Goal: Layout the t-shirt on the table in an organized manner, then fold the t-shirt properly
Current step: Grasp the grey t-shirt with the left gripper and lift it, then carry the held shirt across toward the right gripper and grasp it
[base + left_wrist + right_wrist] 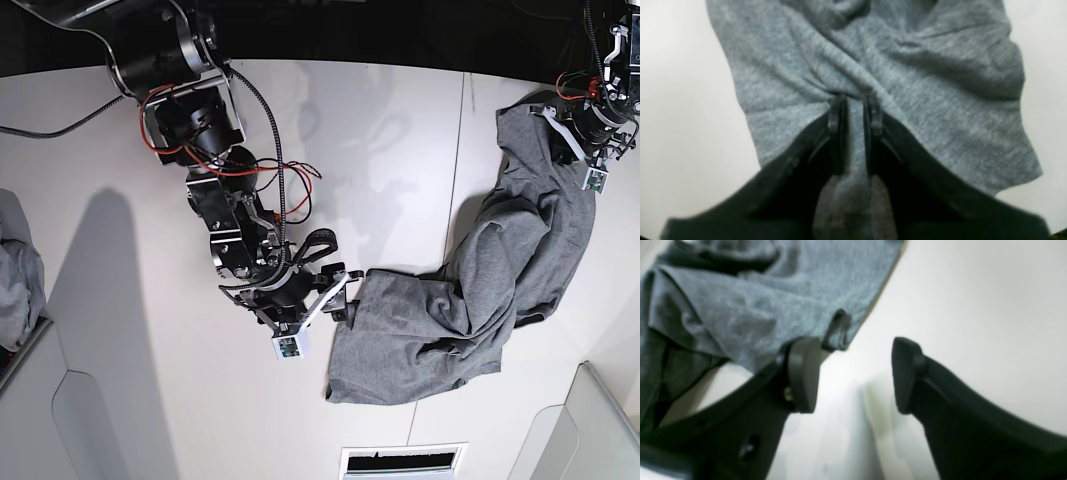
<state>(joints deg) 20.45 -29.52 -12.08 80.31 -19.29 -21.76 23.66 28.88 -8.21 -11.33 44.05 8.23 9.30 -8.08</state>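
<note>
The heather-grey t-shirt [470, 300] lies crumpled in a long diagonal band on the white table [380, 130], running from the far right down to the front centre. My left gripper [855, 100] is shut on a bunched fold of the t-shirt [940, 116], with cloth pinched between its fingers; in the base view it sits at the shirt's far right end [548, 112]. My right gripper [853, 373] stands open just above the table [973, 306] with nothing between its pads. A hemmed corner of the t-shirt [756, 306] lies just beyond its left pad [803, 373]. In the base view the right gripper [345, 300] is at the shirt's left edge.
A paler bluish-grey cloth bundle [15, 280] sits at the left edge. Light grey angled bins stand at the front left [60, 420] and front right [595, 420]. A thin dark seam [462, 150] crosses the table. A white slotted panel [400, 462] sits at the front edge.
</note>
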